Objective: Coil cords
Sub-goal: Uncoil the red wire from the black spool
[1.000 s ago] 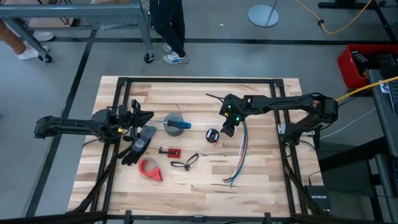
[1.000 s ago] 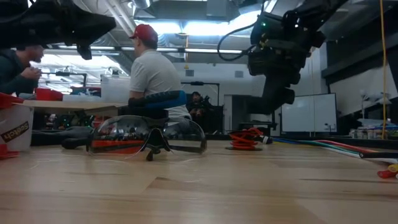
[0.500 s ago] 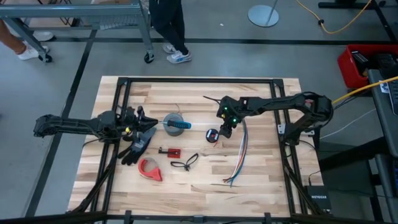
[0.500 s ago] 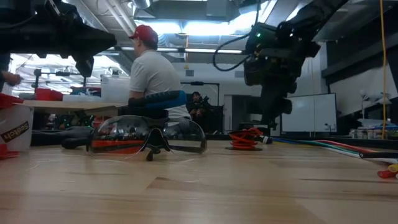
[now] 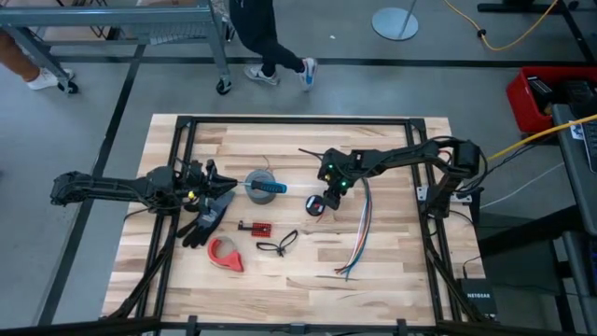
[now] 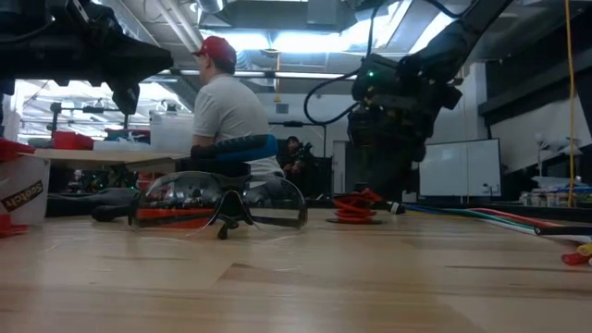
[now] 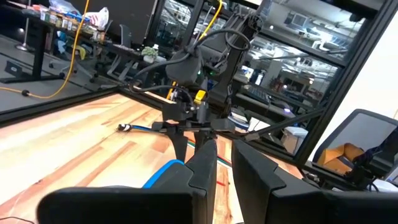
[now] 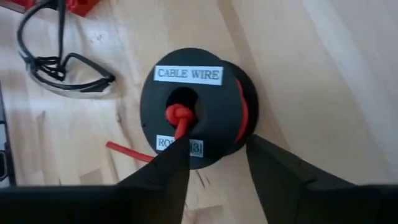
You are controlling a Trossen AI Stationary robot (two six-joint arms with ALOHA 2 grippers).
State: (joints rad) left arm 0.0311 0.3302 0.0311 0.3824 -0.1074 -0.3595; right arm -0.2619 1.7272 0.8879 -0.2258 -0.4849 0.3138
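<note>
Small black spool (image 8: pixel 194 109) wound with thin red cord, labelled "CABLE WIRE", lying flat mid-table, red end trailing out

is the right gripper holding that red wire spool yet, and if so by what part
Not yet. The right gripper is open just above the red wire spool, its fingers either side of the black rim, gripping nothing.

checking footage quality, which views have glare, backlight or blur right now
Low view: bright ceiling lights behind leave the right gripper a dark silhouette over the red cord spool. Right wrist view: spool label sharp, the near fingers blurred. Left wrist view: reflections on the glass walls beyond. High view: even light.
</note>
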